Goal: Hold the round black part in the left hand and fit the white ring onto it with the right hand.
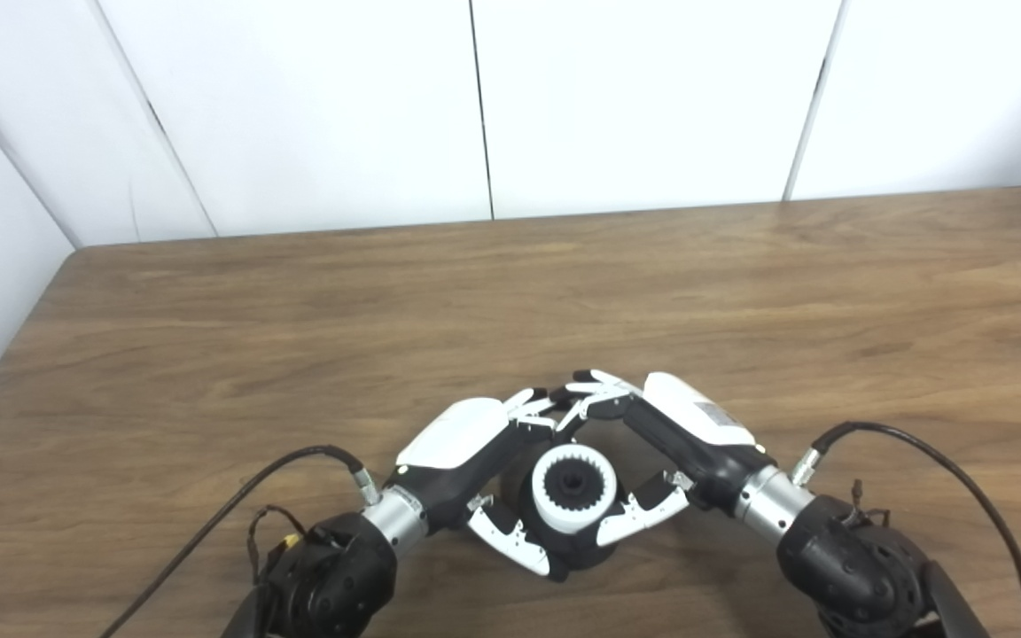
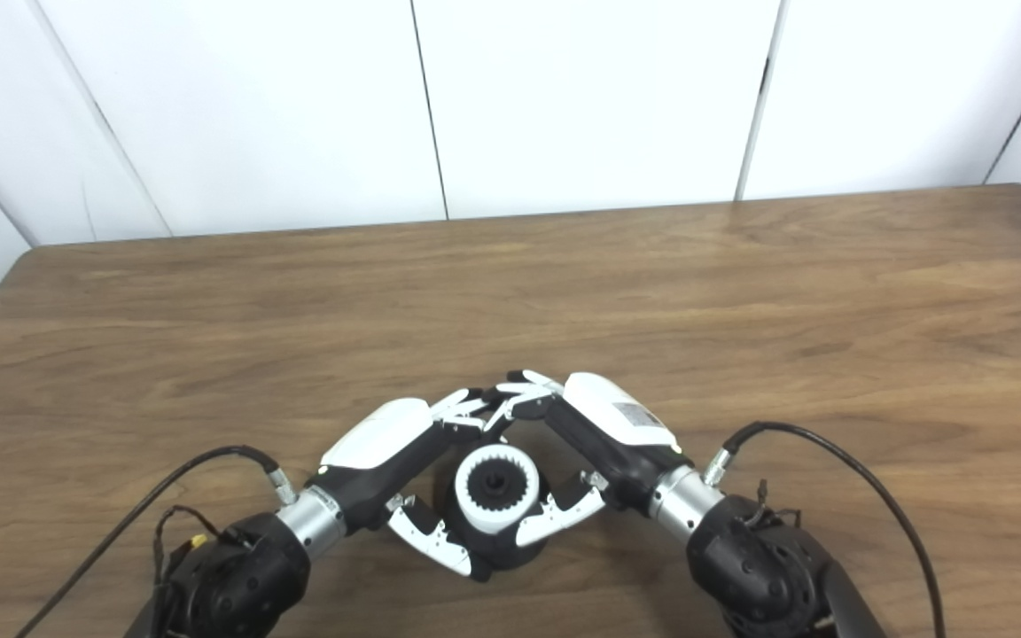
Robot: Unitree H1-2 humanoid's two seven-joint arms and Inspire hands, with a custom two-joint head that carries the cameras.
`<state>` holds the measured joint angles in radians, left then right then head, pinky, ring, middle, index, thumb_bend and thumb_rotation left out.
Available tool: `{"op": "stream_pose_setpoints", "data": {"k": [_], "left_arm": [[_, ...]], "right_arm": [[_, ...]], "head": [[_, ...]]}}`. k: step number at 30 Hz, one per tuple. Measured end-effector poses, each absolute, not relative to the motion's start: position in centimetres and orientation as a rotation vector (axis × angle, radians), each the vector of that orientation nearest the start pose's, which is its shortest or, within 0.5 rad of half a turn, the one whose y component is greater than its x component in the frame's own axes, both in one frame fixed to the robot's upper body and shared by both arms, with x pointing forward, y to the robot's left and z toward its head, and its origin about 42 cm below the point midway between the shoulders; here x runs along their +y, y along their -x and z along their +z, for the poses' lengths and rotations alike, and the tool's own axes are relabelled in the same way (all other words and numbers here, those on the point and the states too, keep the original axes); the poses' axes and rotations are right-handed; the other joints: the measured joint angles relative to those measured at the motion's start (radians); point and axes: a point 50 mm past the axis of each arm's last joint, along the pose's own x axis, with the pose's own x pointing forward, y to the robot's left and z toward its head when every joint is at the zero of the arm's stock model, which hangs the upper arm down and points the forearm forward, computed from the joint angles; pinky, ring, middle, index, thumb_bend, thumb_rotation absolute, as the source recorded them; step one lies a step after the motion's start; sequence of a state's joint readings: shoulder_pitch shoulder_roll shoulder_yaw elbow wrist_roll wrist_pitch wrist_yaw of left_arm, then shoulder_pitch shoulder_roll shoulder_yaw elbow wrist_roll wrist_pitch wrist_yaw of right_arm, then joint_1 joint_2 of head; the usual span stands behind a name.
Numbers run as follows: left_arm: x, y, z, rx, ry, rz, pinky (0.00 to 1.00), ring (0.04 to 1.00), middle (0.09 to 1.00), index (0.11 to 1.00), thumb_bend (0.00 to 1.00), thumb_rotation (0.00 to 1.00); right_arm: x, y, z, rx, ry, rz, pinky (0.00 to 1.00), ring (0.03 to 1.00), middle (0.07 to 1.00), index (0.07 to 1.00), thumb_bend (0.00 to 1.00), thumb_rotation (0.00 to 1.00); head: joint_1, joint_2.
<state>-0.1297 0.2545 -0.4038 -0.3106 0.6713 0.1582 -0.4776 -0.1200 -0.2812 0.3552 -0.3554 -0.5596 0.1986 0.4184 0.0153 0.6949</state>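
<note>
The round black part (image 1: pixel 583 555) stands on the table near the front edge, midway between my two hands. The toothed white ring (image 1: pixel 573 521) sits on top of it, its black centre showing through the hole. My left hand (image 1: pixel 466 443) wraps the part from the left, thumb against its lower side. From the right, my right hand (image 1: pixel 688 425) closes in with its thumb pressed on the ring's rim. The fingers of both hands curl over the far side and meet there, hiding that side of the part.
The wooden table (image 1: pixel 564 292) stretches far behind and to both sides of the hands. White wall panels stand at its back edge. A black cable loops out from each wrist over the table near the front.
</note>
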Motion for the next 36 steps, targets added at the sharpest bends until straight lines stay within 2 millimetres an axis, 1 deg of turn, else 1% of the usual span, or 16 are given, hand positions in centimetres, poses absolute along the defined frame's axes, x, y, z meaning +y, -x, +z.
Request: {"op": "stream_pose_setpoints", "data": {"k": [3,7,16,21,25,29,32,36], "left_arm": [[15.5,-28.2,16.9,-0.162,-0.96,-0.686,0.91,1.0,0.95,0.639,0.94,0.29],[15.5,-28.2,16.9,-0.164,-0.961,-0.685,0.9,1.0,0.948,0.636,0.94,0.29],[15.5,-28.2,16.9,-0.164,-0.96,-0.682,0.91,1.0,0.954,0.641,0.93,0.29],[15.5,-28.1,16.9,-0.164,-0.959,-0.679,0.9,1.0,0.945,0.638,0.95,0.29],[15.6,-28.1,16.8,-0.166,-0.957,-0.673,0.9,1.0,0.951,0.652,0.93,0.28],[15.9,-28.2,16.8,-0.163,-0.961,-0.669,0.9,1.0,0.952,0.655,0.93,0.26],[16.2,-28.2,16.8,-0.161,-0.965,-0.662,0.9,1.0,0.953,0.662,0.93,0.27],[17.0,-28.4,16.9,-0.151,-0.978,-0.651,0.89,1.0,0.954,0.659,0.93,0.26]], "right_arm": [[-17.4,-28.3,18.2,-0.17,0.861,0.603,0.85,0.943,0.88,0.708,1.0,0.45],[-17.4,-28.3,18.3,-0.17,0.861,0.603,0.86,0.948,0.89,0.73,1.0,0.46],[-17.6,-28.3,18.3,-0.167,0.863,0.603,0.86,0.953,0.898,0.748,1.0,0.47],[-17.8,-28.4,18.3,-0.157,0.859,0.597,0.86,0.946,0.895,0.75,1.0,0.47],[-18.2,-28.5,18.4,-0.149,0.854,0.585,0.85,0.943,0.895,0.751,1.0,0.49],[-19.2,-28.8,18.3,-0.131,0.87,0.567,0.85,0.941,0.894,0.748,1.0,0.49],[-19.4,-28.8,18.3,-0.126,0.875,0.562,0.84,0.94,0.894,0.742,1.0,0.48],[-19.6,-29.0,18.4,-0.118,0.87,0.553,0.85,0.945,0.894,0.736,1.0,0.43]], "head": [[0.0,0.0],[0.0,0.002],[-0.002,0.003],[-0.002,0.003],[-0.002,0.002],[-0.003,0.0],[-0.003,-0.002],[-0.002,-0.003]]}}
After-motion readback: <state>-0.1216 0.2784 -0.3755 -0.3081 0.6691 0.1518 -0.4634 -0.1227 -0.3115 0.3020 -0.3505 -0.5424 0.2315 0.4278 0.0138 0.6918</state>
